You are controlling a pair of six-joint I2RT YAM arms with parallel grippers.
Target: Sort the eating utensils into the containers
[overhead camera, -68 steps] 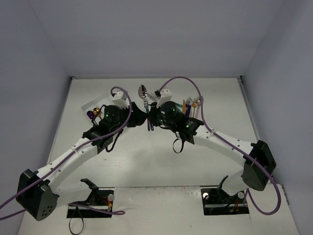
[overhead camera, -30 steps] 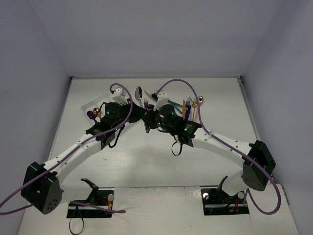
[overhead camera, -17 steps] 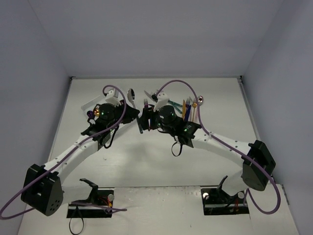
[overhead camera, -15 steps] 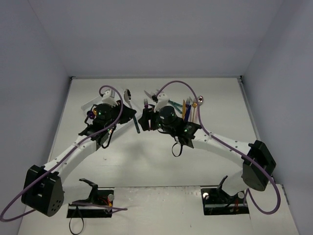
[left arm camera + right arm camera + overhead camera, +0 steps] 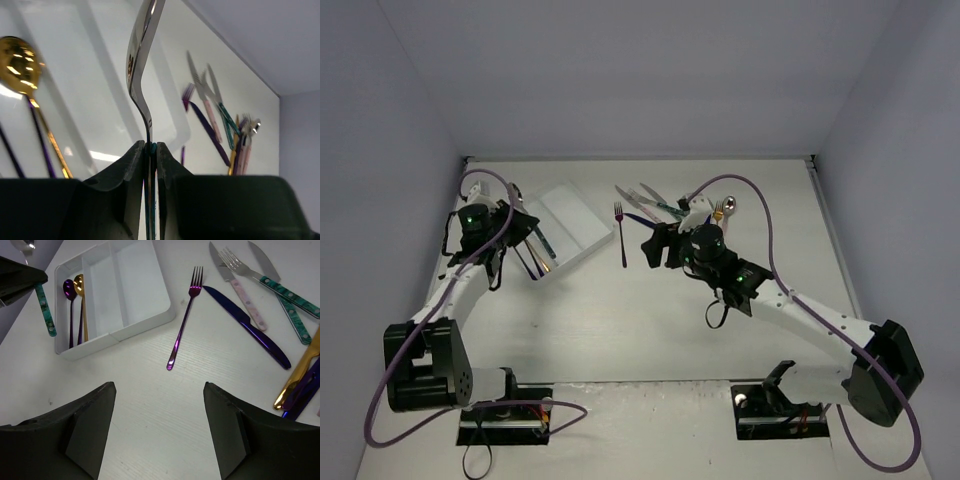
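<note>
My left gripper (image 5: 520,226) is shut on the teal handle of a silver spoon (image 5: 142,45), holding it upright over the left end of the white three-compartment tray (image 5: 575,215). A gold spoon (image 5: 81,305) and a purple spoon (image 5: 70,307) lie in the tray's end compartment. My right gripper (image 5: 159,390) is open and empty above the table, just short of a purple fork (image 5: 184,320) that lies right of the tray. Behind it lie a dark blue knife (image 5: 247,325), a pink-handled knife (image 5: 239,290), teal-handled pieces (image 5: 290,297) and a gold piece (image 5: 299,371).
The loose utensils form a cluster (image 5: 675,208) at the back middle of the table. The tray sits at an angle at the back left, close to the left wall. Purple cables loop over both arms.
Both grippers met at the spoon in the middle. The right one opened and drew back to the right. The left arm swung the spoon left to the tray.
</note>
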